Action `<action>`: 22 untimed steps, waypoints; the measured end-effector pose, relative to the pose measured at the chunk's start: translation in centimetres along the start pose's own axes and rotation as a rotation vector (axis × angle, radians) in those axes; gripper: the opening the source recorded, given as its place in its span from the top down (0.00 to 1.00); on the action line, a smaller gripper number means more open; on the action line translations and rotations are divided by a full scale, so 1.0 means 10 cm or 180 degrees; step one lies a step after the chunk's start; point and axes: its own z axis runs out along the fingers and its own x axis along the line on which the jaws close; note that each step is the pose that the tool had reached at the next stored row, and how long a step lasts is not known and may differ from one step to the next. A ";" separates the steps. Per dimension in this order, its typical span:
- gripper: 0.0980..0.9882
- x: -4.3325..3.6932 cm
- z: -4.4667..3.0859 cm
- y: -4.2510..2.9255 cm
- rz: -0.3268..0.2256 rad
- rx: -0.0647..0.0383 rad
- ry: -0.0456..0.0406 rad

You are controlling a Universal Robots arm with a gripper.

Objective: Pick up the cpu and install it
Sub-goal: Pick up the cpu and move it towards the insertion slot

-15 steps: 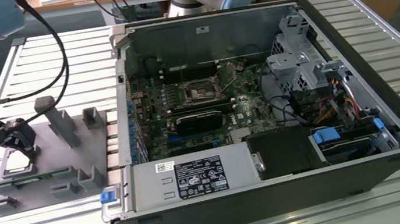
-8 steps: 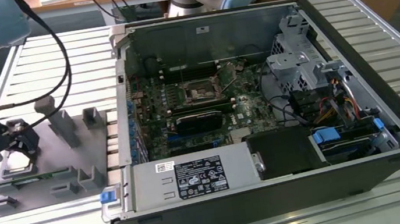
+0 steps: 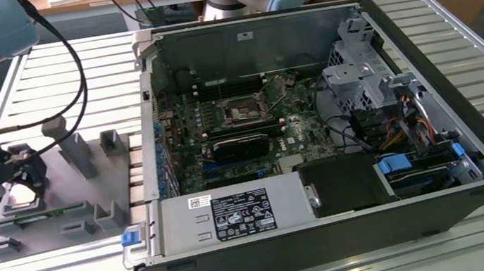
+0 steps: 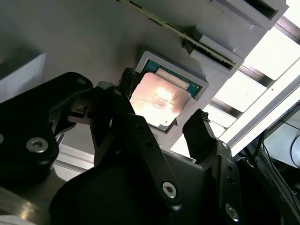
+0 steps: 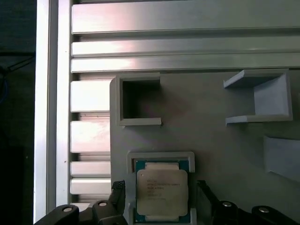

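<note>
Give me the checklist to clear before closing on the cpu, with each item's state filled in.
1. cpu lies flat in its grey holder: ok.
2. gripper is lined up over the cpu, with one finger on each side in both wrist views: ok.
3. Jaws stand open wider than the cpu: ok.
4. Fingertips are low enough to meet the cpu's edges: cannot tell.
5. Nothing lies between the fingers and the cpu: ok.
6. Socket on the board inside the open computer case is ready to take the chip: cannot tell.
</note>
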 end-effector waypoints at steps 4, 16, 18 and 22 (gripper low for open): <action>0.32 0.006 0.018 0.006 -0.0029 0.0000 -0.0010; 0.41 0.017 0.030 0.043 -0.0035 0.0000 -0.0014; 0.41 0.018 0.037 0.039 -0.0035 0.0000 -0.0015; 0.41 0.017 0.044 0.031 -0.0045 0.0001 -0.0016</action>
